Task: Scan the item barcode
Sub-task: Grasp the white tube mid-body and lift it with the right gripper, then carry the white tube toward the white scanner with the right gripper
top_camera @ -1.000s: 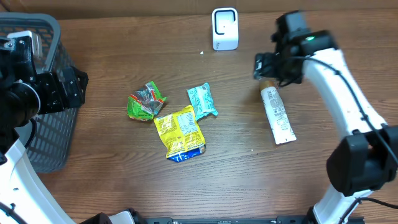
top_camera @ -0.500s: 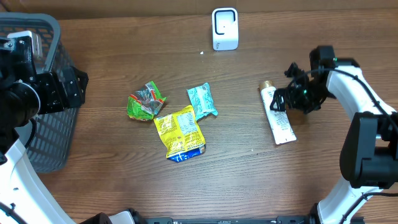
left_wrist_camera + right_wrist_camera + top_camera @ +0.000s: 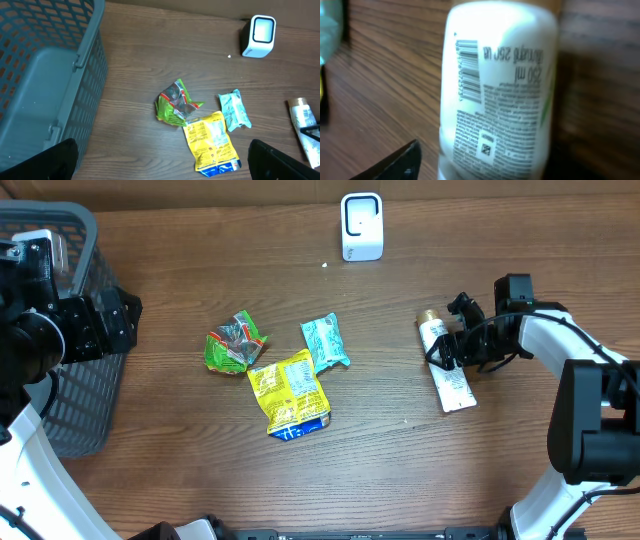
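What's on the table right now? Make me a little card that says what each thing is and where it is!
tube: white, lying flat on the right of the table
barcode: on the tube, shows in the right wrist view
scanner: white, at the far edge
green packet, yellow packet, teal packet: clustered mid-table
basket: grey, far left
right gripper: down at the tube, a gap between one finger and it
left gripper: open, holding nothing

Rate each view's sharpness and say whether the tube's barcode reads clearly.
Overhead: sharp and evenly lit, with only soft shadows. Left wrist: sharp, no glare. Right wrist: very close and soft; the tube fills the frame, the bars of its barcode are distinguishable, and the small print blurs.
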Controlling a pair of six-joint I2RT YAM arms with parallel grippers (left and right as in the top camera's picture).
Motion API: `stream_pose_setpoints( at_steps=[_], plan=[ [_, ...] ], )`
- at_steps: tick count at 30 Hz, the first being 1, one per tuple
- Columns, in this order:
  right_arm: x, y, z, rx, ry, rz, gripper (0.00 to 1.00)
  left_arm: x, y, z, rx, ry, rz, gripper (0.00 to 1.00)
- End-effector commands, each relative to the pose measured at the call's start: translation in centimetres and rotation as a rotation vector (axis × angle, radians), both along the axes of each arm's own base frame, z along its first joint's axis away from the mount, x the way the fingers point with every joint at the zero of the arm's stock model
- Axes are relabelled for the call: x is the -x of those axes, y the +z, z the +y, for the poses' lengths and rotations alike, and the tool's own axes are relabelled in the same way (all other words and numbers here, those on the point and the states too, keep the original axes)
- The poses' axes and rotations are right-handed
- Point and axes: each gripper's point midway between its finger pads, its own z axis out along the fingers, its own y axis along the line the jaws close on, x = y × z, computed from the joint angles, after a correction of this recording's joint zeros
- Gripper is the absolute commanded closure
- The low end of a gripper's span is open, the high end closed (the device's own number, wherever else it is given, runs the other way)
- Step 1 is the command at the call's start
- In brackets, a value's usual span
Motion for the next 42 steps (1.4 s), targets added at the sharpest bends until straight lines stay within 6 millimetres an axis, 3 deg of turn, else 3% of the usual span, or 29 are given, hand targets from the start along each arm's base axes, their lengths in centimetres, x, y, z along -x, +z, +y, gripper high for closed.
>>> stream_pose_setpoints(
  at_steps=[1, 4, 17, 20, 22, 27, 31, 37, 42],
  plan=[
    [1.6, -0.6, 0.9, -0.062, -0.019, 0.069, 0.31, -0.1, -0.1, 0.1, 0.000, -0.014, -0.001, 0.00],
    [1.6, -0.5, 1.0, -0.073, -0.080, 0.110, 0.37, -0.1, -0.1, 0.1, 0.000, -0.014, -0.001, 0.00],
    [2.9, -0.7, 0.1, -0.068, -0.172, 0.219, 0.37, -0.1, -0.1, 0.1, 0.000, -0.013, -0.001, 0.00],
    [2.8, -0.7, 0.0, -0.070, -0.194, 0.228, 0.45, -0.1, -0.1, 0.1, 0.000, -0.014, -0.001, 0.00],
    [2.7, -0.7, -0.2, -0.072, -0.218, 0.236, 0.56, -0.1, -0.1, 0.1, 0.000, -0.014, -0.001, 0.00],
    [1.8, -0.7, -1.8, -0.089, -0.333, 0.253, 0.51, -0.1, -0.1, 0.1, 0.000, -0.014, -0.001, 0.00],
    [1.8, -0.5, -1.8, -0.118, -0.338, 0.256, 0.48, -0.1, -0.1, 0.1, 0.000, -0.014, -0.001, 0.00],
    [3.0, -1.0, 0.5, -0.221, -0.299, 0.262, 0.49, -0.1, -0.1, 0.1, 0.000, -0.014, -0.001, 0.00],
    [3.9, -2.2, 0.7, -0.231, -0.301, 0.261, 0.52, -0.1, -0.1, 0.1, 0.000, -0.014, -0.001, 0.00]
  ],
)
